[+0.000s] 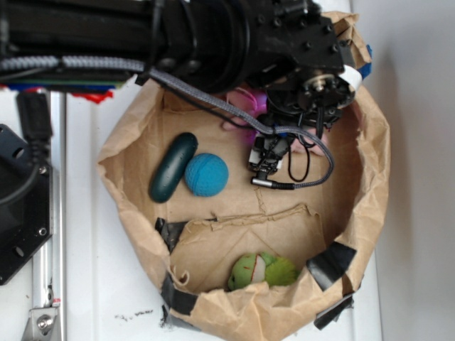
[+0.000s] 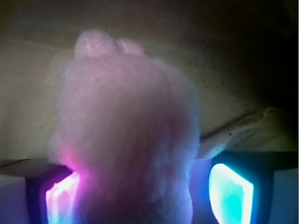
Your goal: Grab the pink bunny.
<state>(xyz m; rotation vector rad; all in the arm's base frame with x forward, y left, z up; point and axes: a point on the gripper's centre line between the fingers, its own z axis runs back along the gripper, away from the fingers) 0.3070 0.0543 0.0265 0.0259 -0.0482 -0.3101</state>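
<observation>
The gripper [image 2: 140, 191] sits low inside the brown paper bag [image 1: 370, 177], and the wrist view is almost filled by the pink bunny [image 2: 128, 135], which lies between the two lit fingers [image 2: 231, 193], one glowing magenta on one side, the other cyan on the opposite side. The magenta pad is pressed against the plush; on the cyan side a narrow sliver of dark gap appears between fur and pad, so the jaws look part-way closed around the toy, but I cannot tell whether they have it firmly clamped. From the exterior view only a strip of pink [image 1: 245, 106] shows beneath the arm's wrist, close to the bag's rear wall.

My judgement is that the main risk is a shallow or lopsided grip: the plush is soft and compresses, so if only fur is pinched, the toy may slide out as the arm rises. The feet at the far end of the bunny, away from the fingers, could drag on the paper. The bag wall is also close behind the gripper, and catching the crumpled paper could tug the whole bag. The blue ball [image 1: 207, 174], the dark oval object [image 1: 173, 167] and the green plush toy [image 1: 263, 271] lie well apart from the gripper and seem unlikely to interfere
</observation>
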